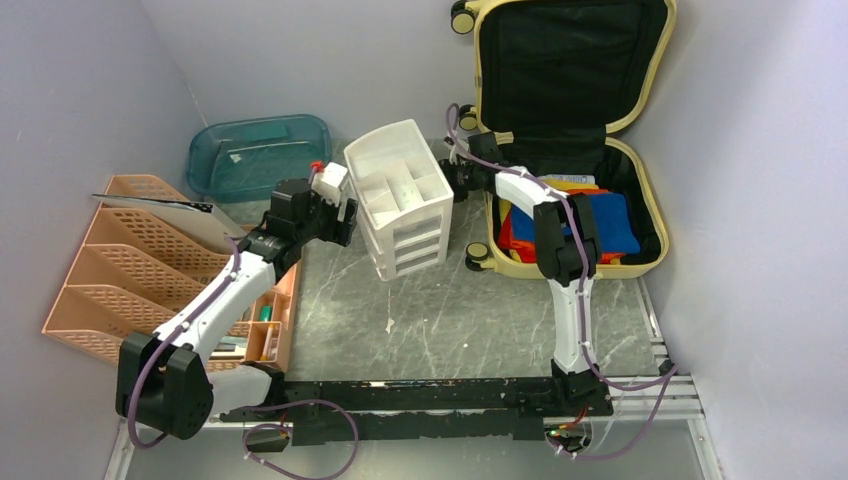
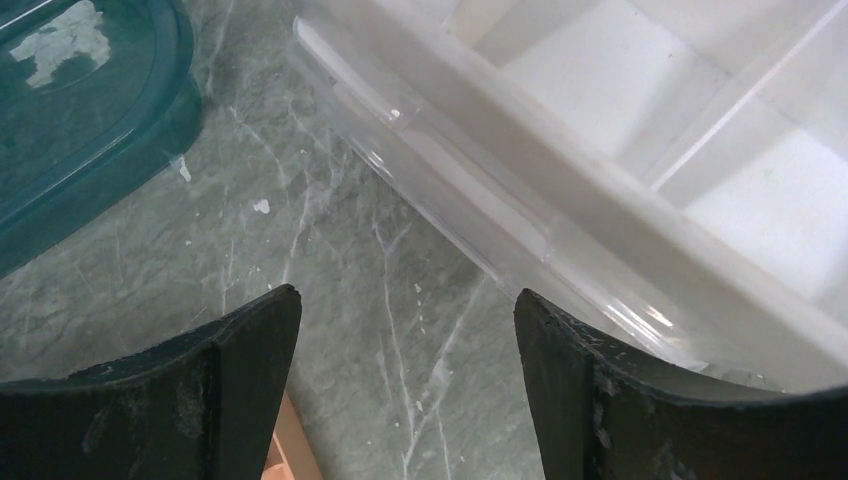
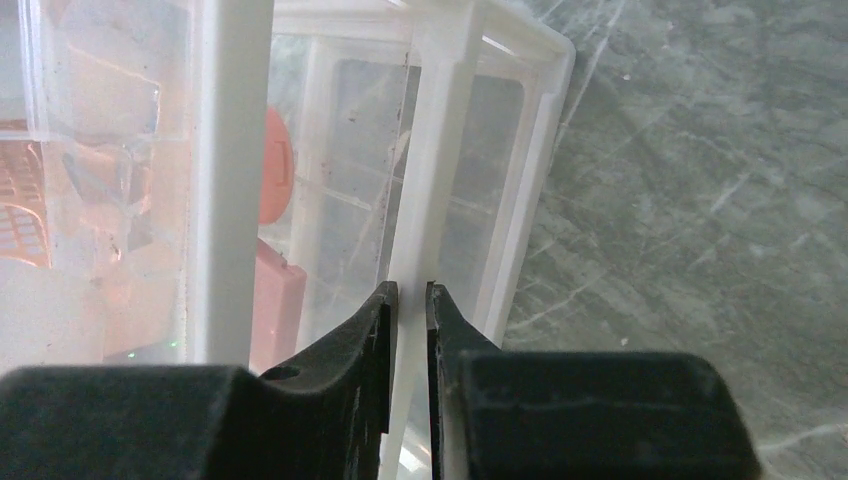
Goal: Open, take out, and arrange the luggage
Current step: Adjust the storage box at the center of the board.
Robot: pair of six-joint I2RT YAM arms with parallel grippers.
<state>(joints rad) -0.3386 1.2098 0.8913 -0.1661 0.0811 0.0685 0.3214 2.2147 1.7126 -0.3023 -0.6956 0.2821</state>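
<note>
1. Seen from above, the luggage (image 1: 570, 60) sits at the far right of the table (image 1: 450, 320). It is already open, with the lid propped upright against the back wall and the base lying flat. Red, blue and orange folded items (image 1: 612, 222) are inside the base
2. My right gripper (image 3: 411, 292) is not on the luggage. Its jaws are pinched together on a thin white horizontal rail of the drawer unit (image 1: 400, 200), which stands mid-table
3. My left gripper (image 2: 405, 300) hovers over the table on the drawer unit's other side, jaws wide apart and holding nothing. The teal tray (image 2: 80, 110) lies just beyond it
4. The relation that matters is that the luggage lies directly to the right of the right gripper, just beside it. Its long axis runs left to right, with the wheels (image 1: 478, 255) towards the drawer unit. The right arm is much the nearer, and the left arm has the drawer unit in its way
5. My judgement is that the opening is done and the taking out remains. To reach the contents I would have to release the rail and swing the right arm rightwards over the base's left edge
</note>
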